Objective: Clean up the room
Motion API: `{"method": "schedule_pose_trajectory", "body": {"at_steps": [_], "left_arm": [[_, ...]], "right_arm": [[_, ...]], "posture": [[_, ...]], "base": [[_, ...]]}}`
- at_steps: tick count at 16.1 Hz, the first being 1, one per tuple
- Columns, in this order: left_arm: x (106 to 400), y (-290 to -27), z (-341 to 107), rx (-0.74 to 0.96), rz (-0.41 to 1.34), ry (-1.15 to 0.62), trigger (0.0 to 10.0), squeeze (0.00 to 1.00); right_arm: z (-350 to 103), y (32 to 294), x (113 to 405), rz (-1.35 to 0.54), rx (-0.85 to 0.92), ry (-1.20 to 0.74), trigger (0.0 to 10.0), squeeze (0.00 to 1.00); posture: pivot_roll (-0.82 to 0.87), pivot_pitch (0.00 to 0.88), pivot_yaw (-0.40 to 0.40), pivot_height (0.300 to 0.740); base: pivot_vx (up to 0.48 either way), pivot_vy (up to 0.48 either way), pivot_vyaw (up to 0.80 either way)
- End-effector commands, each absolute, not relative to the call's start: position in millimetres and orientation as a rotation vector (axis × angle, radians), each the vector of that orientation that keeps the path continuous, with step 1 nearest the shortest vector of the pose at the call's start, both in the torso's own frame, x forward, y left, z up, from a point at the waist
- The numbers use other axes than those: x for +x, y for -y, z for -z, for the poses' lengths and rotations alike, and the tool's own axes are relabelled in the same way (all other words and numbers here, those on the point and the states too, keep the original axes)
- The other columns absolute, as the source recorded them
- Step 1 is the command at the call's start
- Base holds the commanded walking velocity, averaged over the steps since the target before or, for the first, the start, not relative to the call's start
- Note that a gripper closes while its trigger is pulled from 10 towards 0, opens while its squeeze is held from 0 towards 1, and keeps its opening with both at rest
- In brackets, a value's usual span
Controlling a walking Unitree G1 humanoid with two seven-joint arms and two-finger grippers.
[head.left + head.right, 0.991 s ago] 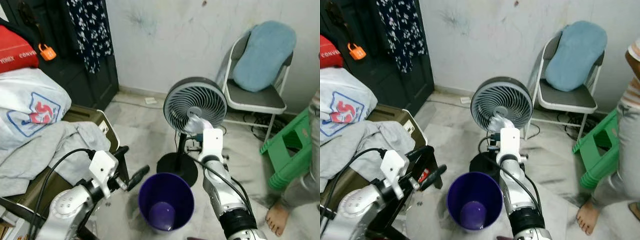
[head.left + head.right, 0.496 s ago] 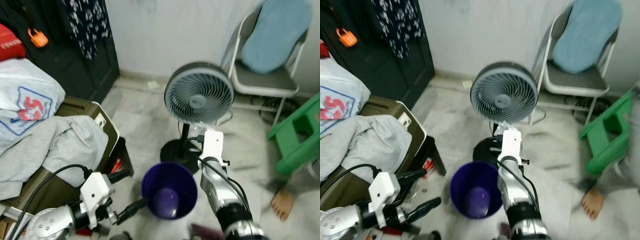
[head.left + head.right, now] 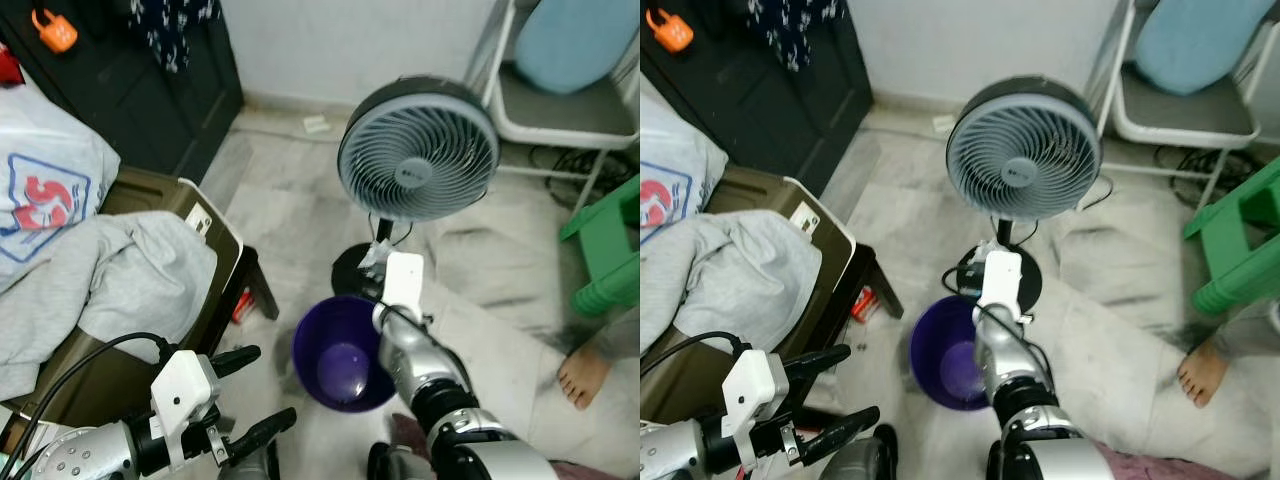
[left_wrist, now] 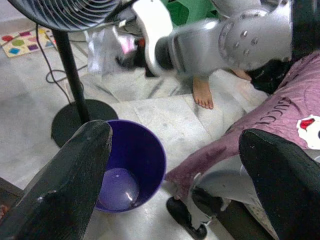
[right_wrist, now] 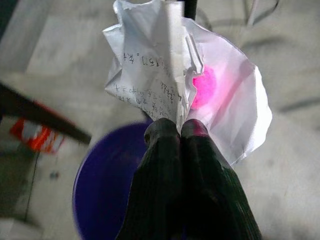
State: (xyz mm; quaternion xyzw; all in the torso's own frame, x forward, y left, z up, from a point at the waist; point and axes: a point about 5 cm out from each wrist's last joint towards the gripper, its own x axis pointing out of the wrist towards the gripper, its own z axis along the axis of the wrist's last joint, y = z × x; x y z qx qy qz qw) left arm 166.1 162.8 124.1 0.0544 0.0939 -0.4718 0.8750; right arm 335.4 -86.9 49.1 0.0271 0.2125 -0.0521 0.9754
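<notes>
Now pinched fast in the right pincer (image 5: 181, 131), crumpled paper (image 5: 165, 75) poised over the far rim of the purple bin (image 3: 340, 355), the bin's mouth lying just below and nearer the robot; left pincer (image 3: 250, 400) spread wide, empty, beside the bin.

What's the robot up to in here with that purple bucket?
It is tidying up. Its right gripper is shut on a crumpled paper wrapper and holds it above the purple bin, which stands on the floor by the base of the standing fan. The left gripper is open and holds nothing. A person's bare foot is on the floor nearby.
</notes>
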Motion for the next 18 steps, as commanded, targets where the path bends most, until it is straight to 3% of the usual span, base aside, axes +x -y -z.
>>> {"method": "schedule_pose_trajectory", "body": {"at_steps": [1, 6, 7, 8, 9, 15, 18], "left_arm": [[162.7, -165.8, -125.7, 0.123, 0.989, -0.22, 10.0, 0.0], [163.7, -162.1, -125.7, 0.119, 1.0, -0.233, 10.0, 0.0], [165.0, -161.5, -125.9, 0.121, 1.004, -0.231, 10.0, 0.0], [165.9, -161.3, -125.9, 0.124, 1.006, -0.23, 10.0, 0.0], [166.3, -160.5, -126.3, 0.126, 1.008, -0.226, 10.0, 0.0], [172.3, -156.3, -127.1, 0.133, 1.011, -0.209, 10.0, 0.0], [190.3, -151.2, -126.9, 0.134, 0.962, -0.15, 10.0, 0.0]], "right_arm": [[-39.9, 79.5, 329.1, 0.095, 0.085, -0.481, 10.0, 0.0], [-20.3, 76.2, 315.4, 0.109, 0.058, -0.588, 10.0, 0.0], [-20.9, 77.2, 316.4, 0.111, 0.067, -0.585, 10.0, 0.67], [-21.5, 77.2, 317.0, 0.108, 0.071, -0.585, 10.0, 0.67], [-21.5, 77.6, 317.2, 0.11, 0.069, -0.587, 10.0, 1.0], [-31.3, 78.2, 325.7, 0.107, 0.101, -0.533, 10.0, 1.0], [-62.3, 76.4, 345.3, 0.026, 0.005, -0.339, 10.0, 1.0]], "posture": [[0.21, 0.342, 0.07, 0.74], [0.21, 0.342, 0.073, 0.74], [0.2, 0.34, 0.073, 0.74], [0.2, 0.339, 0.073, 0.74], [0.2, 0.337, 0.073, 0.74], [0.2, 0.314, 0.071, 0.74], [0.16, 0.268, 0.066, 0.74]], "base": [[0.0, 0.0, 0.0], [0.0, 0.0, 0.0], [0.0, 0.0, 0.0], [0.0, 0.0, 0.0], [0.0, 0.0, 0.0], [0.0, 0.0, 0.0], [0.0, 0.0, 0.0]]}}
